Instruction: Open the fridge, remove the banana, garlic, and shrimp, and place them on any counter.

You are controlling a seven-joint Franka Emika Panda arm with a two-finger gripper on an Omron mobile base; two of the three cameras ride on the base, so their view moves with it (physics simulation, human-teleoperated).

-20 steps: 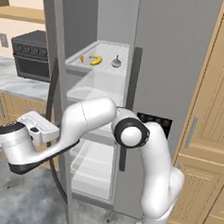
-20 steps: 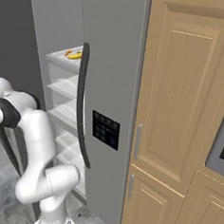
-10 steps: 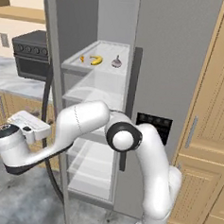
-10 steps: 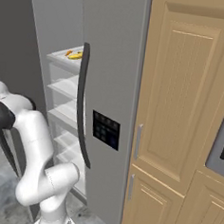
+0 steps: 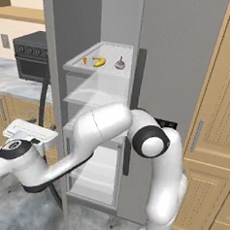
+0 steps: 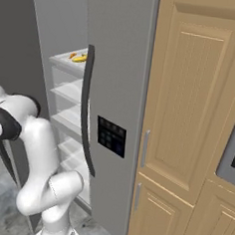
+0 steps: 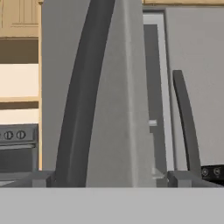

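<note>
The grey fridge (image 5: 183, 68) has its left door (image 5: 53, 83) swung wide open and its right door (image 6: 118, 64) shut. On the upper white shelf lie the orange shrimp (image 5: 84, 60), the yellow banana (image 5: 98, 62) and the pale garlic (image 5: 119, 64). The banana (image 6: 79, 58) and shrimp (image 6: 72, 55) also show past the right door. My gripper (image 5: 34, 131) hangs low at the open door's outer edge. In the hand view the gripper (image 7: 109, 179) is open, with the door's dark handle (image 7: 83, 96) and its edge between the spread fingertips (image 7: 43, 179). The counter is in view.
A black toaster oven (image 5: 29, 57) stands on a marble-topped unit (image 5: 10, 80) left of the open door. Light wood cabinets (image 6: 194, 120) rise right of the fridge. The shut door carries a long dark handle (image 6: 87, 112) and a black control panel (image 6: 111, 136).
My hand has drifted slightly left and down beside the open door, and the elbow has swung with it. The jaws stay wide. The food on the shelf has not moved.
</note>
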